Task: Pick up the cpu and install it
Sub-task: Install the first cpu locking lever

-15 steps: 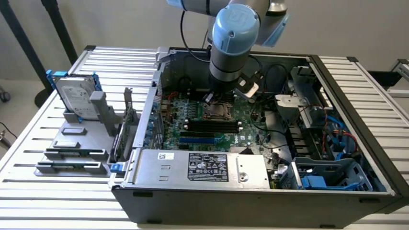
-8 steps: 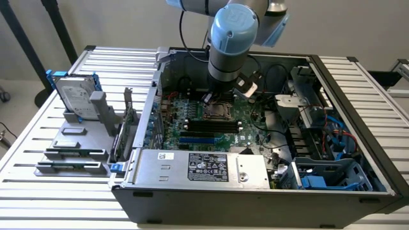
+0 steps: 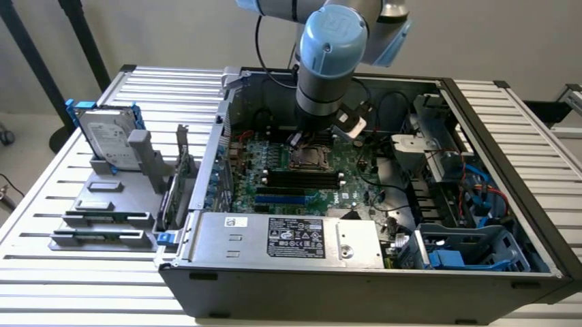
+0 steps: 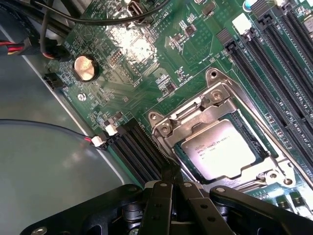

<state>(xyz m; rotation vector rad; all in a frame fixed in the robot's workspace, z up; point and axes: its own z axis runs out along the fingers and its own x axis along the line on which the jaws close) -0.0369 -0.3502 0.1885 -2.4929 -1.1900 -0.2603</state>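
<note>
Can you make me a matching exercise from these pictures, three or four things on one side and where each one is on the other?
Things:
1. cpu
2. hard drive
3. coin battery
4. end effector

Places or states:
A. standing upright in a blue frame on the rack outside the computer case
B. shut, just above the motherboard beside the socket
C. lying in the metal socket frame on the motherboard
D. round and flat on the green board, near black cables

Pairs: 1-C, 2-A, 3-D, 4-B

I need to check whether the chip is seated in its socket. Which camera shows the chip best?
The wrist view: the chip lies close up inside its metal socket frame, its silver top and printing visible. In the exterior view it is a small grey square on the green board below the arm.
</note>
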